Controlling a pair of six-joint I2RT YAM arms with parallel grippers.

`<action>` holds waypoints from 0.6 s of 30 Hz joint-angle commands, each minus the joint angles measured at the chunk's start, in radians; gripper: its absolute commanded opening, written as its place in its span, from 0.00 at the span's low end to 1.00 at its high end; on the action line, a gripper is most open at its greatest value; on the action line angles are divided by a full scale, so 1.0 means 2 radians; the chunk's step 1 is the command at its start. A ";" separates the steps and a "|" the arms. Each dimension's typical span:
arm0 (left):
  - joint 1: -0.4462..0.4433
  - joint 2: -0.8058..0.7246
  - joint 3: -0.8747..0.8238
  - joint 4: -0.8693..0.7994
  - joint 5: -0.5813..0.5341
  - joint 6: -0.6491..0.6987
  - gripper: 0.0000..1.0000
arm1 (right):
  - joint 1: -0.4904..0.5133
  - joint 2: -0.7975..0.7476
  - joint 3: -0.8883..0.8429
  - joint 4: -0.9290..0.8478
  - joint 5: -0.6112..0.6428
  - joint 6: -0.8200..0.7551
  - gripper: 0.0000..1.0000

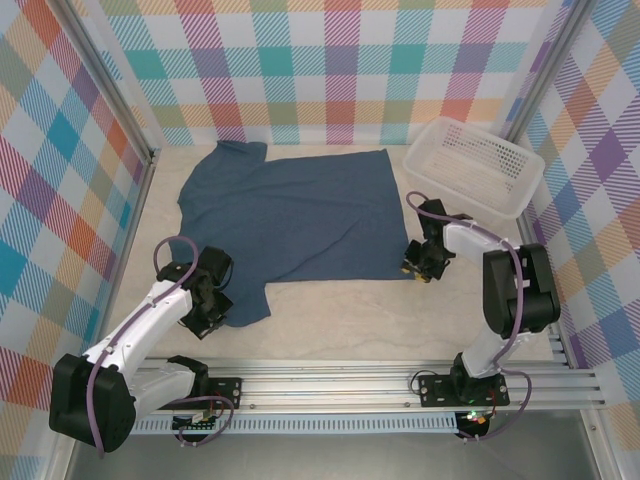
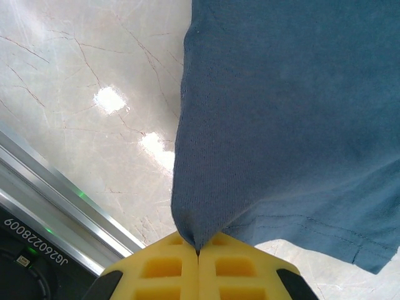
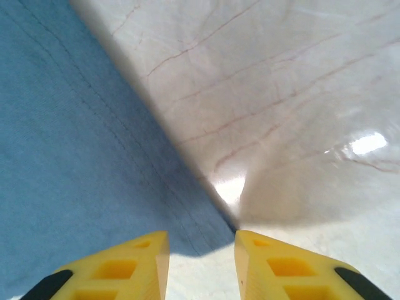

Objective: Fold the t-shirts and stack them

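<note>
Soft, limp t-shirt (image 1: 290,215), best taken at corners: left gripper (image 2: 198,252) clamps its 7 o'clock sleeve; right gripper (image 3: 201,247) gapes empty at its 4 o'clock hem.

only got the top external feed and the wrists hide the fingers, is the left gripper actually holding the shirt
Observer: Yes. In the left wrist view the left gripper is shut, and a fold of the t-shirt is pinched at its edge between the yellow pads.
Operator: ok and the other arm, got anything
Observer: No. The right gripper is open with nothing between its fingers. The shirt's hem corner lies just ahead of the gap.
</note>
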 commanded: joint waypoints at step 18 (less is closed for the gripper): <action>-0.009 0.000 0.018 -0.010 -0.004 -0.004 0.00 | -0.002 0.035 0.004 0.001 -0.012 0.007 0.27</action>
